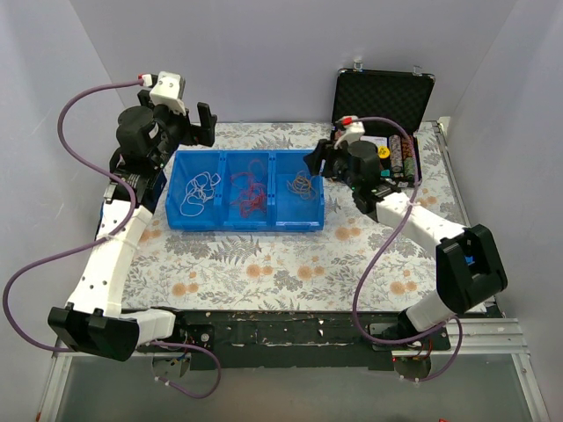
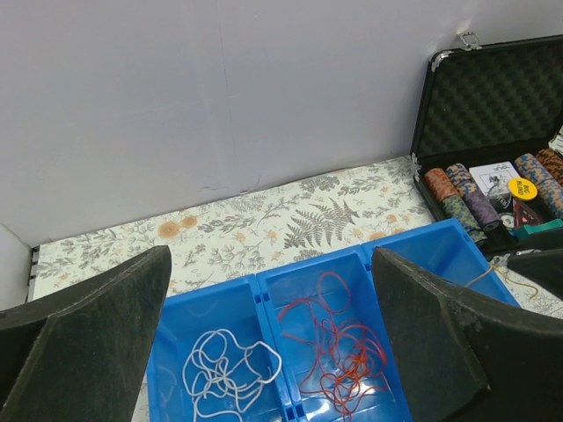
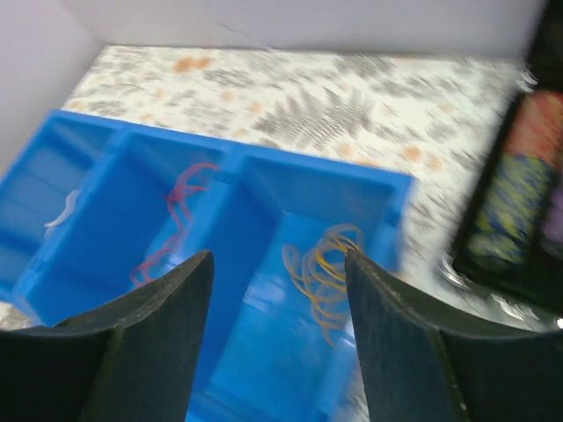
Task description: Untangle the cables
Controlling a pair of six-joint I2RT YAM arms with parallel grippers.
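Right pincer [image 3: 280,259], jaws wide and empty, hovers at the blue plastic tray's [image 1: 246,221] three o'clock; left pincer [image 2: 271,255], spread wider still, at eleven. Inside, string-thin curly cables [image 1: 249,193] lie separated: white cord [image 1: 200,191], red cord [image 2: 339,352], orange-yellow cord [image 3: 321,264].

Two arms of white plastic links [image 1: 110,255] and black joint housings [image 1: 462,277], each trailed by a thick purple cable [image 1: 62,119]. Left end effector [image 2: 271,281] and right end effector [image 3: 280,281]: broad, matte black, grainy fingers [image 3: 149,352].

Lighting: we note even, soft brightness, faint shadows; top and left-wrist views sharp; right-wrist view motion-blurred
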